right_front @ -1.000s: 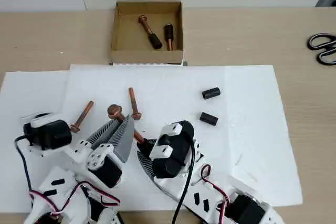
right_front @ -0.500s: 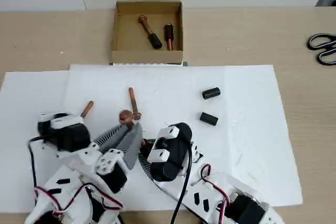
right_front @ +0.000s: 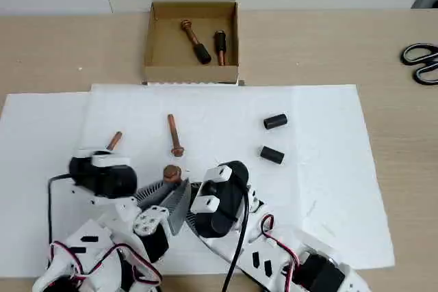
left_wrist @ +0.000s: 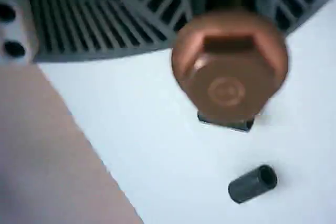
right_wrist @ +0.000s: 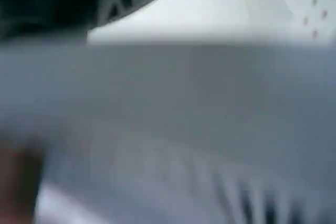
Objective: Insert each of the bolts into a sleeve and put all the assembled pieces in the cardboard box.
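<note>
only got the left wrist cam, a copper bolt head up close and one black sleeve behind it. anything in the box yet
observer: yes, the cardboard box holds two assembled pieces.
operator: what's still unassembled
observer: two loose bolts besides the held bolt; one is partly hidden by the left arm.
operator: and to pair with them
observer: two sleeves lie on the white paper, close but apart.

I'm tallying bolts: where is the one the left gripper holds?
In the high view, the held bolt sits in the left gripper, over the white paper, beside the right arm and near a loose bolt.
</note>
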You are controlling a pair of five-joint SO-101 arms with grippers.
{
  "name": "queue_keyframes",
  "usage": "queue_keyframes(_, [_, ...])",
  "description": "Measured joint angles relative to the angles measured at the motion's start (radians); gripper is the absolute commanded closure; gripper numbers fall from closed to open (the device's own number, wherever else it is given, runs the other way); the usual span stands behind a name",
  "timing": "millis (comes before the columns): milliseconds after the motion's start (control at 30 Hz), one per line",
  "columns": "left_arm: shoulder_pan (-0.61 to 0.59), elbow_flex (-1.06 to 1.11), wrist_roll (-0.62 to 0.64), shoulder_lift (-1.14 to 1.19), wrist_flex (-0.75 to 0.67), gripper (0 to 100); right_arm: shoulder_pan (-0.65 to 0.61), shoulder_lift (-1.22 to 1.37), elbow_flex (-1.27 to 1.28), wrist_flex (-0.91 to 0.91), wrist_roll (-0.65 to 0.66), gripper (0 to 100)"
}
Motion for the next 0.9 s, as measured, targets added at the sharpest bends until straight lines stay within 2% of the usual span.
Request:
queue_keyframes(100, [0.051, -0.005, -0.008, -0.002, 0.015, 99, -0.002, 0.000, 0.002, 0.002, 0.002, 99.5])
queue_keyframes(300, [0.057, -0.005, -0.009, -0.002, 0.018, 98, -0.002, 0.000, 0.002, 0.002, 0.002, 99.5])
queue_keyframes(500, [0.049, -0.005, -0.009, -0.002, 0.026, 80, 0.000, 0.000, 0.002, 0.002, 0.003, 99.5])
queue_keyframes(733, [0.038, -0.005, -0.009, -0.002, 0.041, 80, 0.000, 0.002, 0.008, 0.002, 0.003, 99.5])
queue_keyframes(900, [-0.035, -0.002, -0.061, -0.002, 0.051, 80, 0.000, 0.003, 0.009, 0.002, 0.002, 99.5])
